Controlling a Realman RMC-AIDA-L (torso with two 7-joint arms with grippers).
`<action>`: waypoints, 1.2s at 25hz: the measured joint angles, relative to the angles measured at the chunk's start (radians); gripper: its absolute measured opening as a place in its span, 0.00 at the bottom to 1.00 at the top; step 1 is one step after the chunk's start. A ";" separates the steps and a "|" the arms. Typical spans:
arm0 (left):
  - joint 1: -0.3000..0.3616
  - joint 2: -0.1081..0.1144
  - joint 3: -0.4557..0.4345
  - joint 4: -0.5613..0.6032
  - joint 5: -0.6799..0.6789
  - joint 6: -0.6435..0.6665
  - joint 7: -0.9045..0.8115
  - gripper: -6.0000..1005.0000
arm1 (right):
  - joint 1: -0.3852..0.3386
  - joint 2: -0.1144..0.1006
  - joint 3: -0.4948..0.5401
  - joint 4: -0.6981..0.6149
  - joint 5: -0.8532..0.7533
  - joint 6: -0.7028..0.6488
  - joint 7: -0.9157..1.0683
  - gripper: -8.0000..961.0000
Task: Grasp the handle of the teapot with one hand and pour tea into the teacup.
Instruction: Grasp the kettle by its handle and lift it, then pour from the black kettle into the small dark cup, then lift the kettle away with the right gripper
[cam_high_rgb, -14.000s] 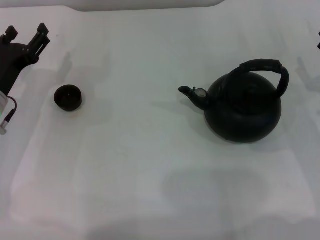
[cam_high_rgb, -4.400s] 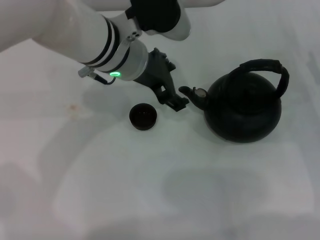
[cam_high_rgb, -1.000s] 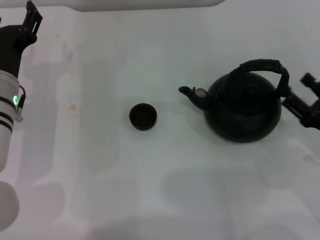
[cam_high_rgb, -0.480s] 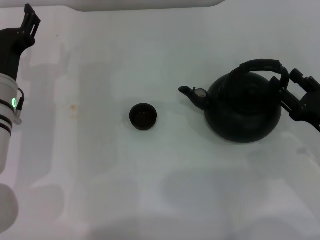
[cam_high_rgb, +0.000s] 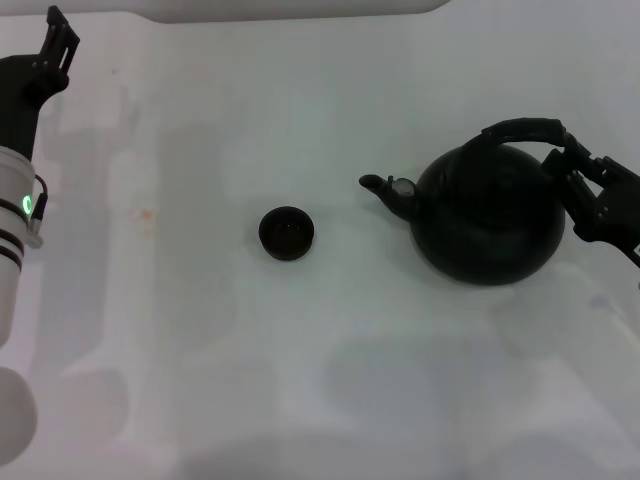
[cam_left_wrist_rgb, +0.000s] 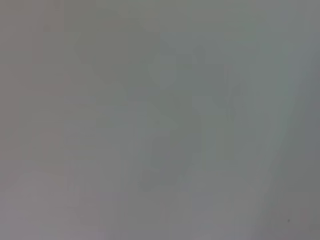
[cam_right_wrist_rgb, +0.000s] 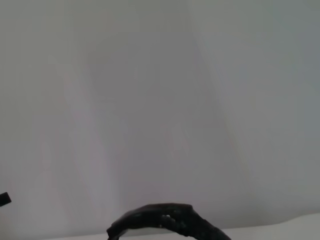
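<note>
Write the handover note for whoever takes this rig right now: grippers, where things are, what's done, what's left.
Right gripper: at the right end of the handle, fingers around it; whether it is clamped cannot be told.
Left gripper: parked at the far left edge, away from the work.
Teapot: upright on the table, spout pointing toward the teacup, which stands apart to its left.
Done: reach to the handle.
Left: confirm the grip, lift, carry the spout over the teacup, pour.

A bare white table (cam_high_rgb: 300, 380) suggests a lab.
</note>
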 joint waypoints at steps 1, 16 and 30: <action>0.000 0.000 0.000 0.000 0.000 -0.001 0.000 0.88 | 0.000 0.000 0.000 -0.006 0.000 -0.001 0.000 0.37; 0.014 0.000 0.013 0.000 -0.001 -0.001 0.000 0.88 | 0.042 -0.001 -0.001 -0.045 -0.001 -0.032 -0.012 0.21; 0.028 0.000 0.039 0.007 -0.002 -0.014 0.000 0.88 | 0.168 -0.001 -0.003 -0.130 -0.039 0.069 -0.225 0.19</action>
